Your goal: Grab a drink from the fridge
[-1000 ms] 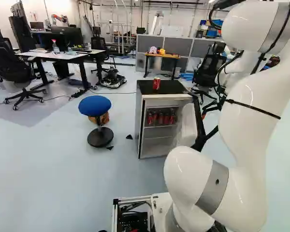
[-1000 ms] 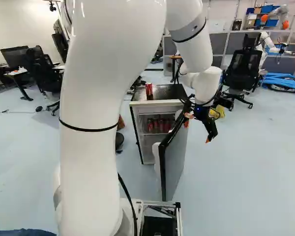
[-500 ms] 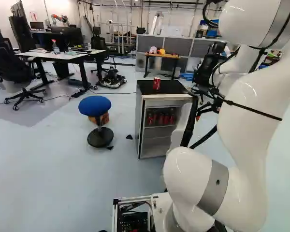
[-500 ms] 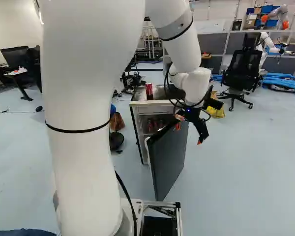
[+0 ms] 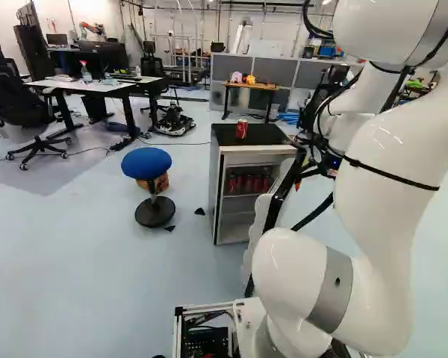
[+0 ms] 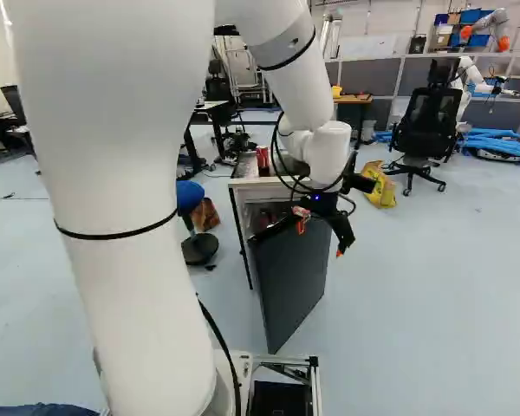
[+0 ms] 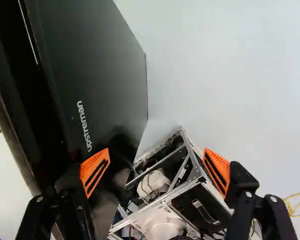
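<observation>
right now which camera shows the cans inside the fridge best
The left base view: it looks into the fridge, with the row of red cans plain on the shelf. The right base view gives only a dim glimpse above the open door; the wrist view shows none.

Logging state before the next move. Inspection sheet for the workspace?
Surface: fridge top holds one upright red can.
Job's things: fridge door open; more cans on a shelf inside.
Clutter: blue stool beside the fridge; yellow bag on the floor.
Grippers: end effector open, near the door, holding nothing.
Cables: black loops at the arm's wrist; thin cable on the floor.
Surroundings: desk, office chair, another robot.
</observation>
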